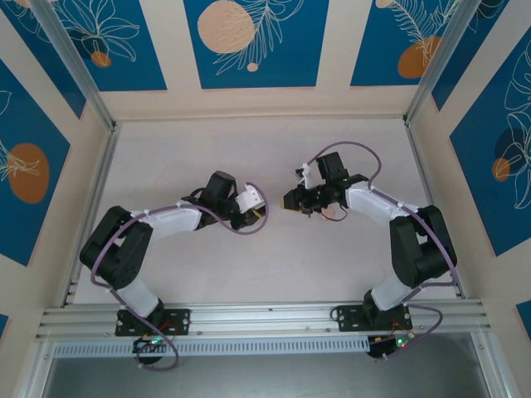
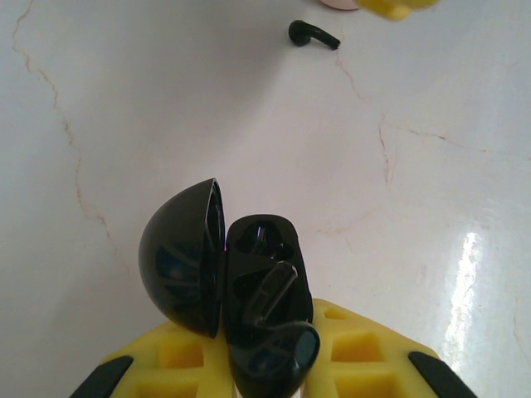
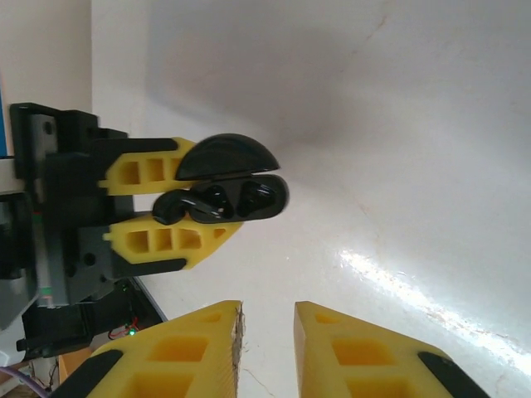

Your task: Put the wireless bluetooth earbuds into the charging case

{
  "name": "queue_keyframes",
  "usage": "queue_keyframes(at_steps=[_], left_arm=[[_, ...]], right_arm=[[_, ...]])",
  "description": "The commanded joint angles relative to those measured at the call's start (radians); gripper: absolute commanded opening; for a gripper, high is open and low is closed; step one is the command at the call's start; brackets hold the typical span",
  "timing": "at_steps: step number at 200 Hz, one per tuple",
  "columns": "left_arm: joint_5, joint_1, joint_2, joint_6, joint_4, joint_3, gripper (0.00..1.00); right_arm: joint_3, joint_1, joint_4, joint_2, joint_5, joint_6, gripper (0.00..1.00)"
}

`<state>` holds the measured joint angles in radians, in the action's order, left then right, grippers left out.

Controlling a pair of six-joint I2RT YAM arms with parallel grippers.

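I read the small round black charging case as hard plastic, high gloss, smooth; lid and base both mirror the light. Loose black earbud w/ short stem: same glossy plastic. Fingers of left hand and right hand: yellow plastic, matt, slightly grainy, w/ black matt strips at the edges. White bench: smooth, semi-gloss, marble-like w/ thin brownish veins. Front rail: ribbed bare metal, prob. aluminium.
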<state>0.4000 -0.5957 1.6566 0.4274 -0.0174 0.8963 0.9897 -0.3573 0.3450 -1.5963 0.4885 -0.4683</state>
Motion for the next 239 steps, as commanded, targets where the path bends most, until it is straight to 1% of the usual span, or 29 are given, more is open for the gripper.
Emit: queue_keyframes(at_steps=[1,19,34,53,112,168,184,213,239], left_arm=[[-0.04,-0.026,0.024,0.03,0.105,0.071,0.09],[-0.088,-0.046,0.041,0.053,0.173,0.114,0.09],[-0.138,-0.062,0.057,0.079,0.238,0.151,0.09],[-0.166,-0.069,0.075,0.091,0.298,0.187,0.09],[-0.249,-0.087,0.109,0.131,0.42,0.262,0.09],[-0.269,-0.089,0.123,0.147,0.454,0.281,0.1],[-0.279,-0.092,0.124,0.159,0.467,0.289,0.1],[-0.216,-0.092,0.123,0.161,0.454,0.286,0.1],[-0.167,-0.091,0.113,0.146,0.425,0.261,0.1]], right_arm=[[-0.011,0.004,0.015,-0.032,0.007,-0.017,0.26],[-0.007,0.006,0.017,-0.057,0.003,-0.024,0.32],[-0.004,0.01,0.016,-0.077,0.003,-0.032,0.34],[0.006,0.018,0.012,-0.106,0.011,-0.045,0.37],[0.036,0.024,0.017,-0.176,0.048,-0.066,0.4],[0.051,0.017,0.043,-0.199,0.055,-0.047,0.4],[0.055,0.011,0.035,-0.205,0.08,-0.045,0.4],[0.024,-0.01,-0.085,-0.188,0.186,-0.06,0.39],[-0.026,-0.008,-0.163,-0.132,0.195,-0.067,0.36]])
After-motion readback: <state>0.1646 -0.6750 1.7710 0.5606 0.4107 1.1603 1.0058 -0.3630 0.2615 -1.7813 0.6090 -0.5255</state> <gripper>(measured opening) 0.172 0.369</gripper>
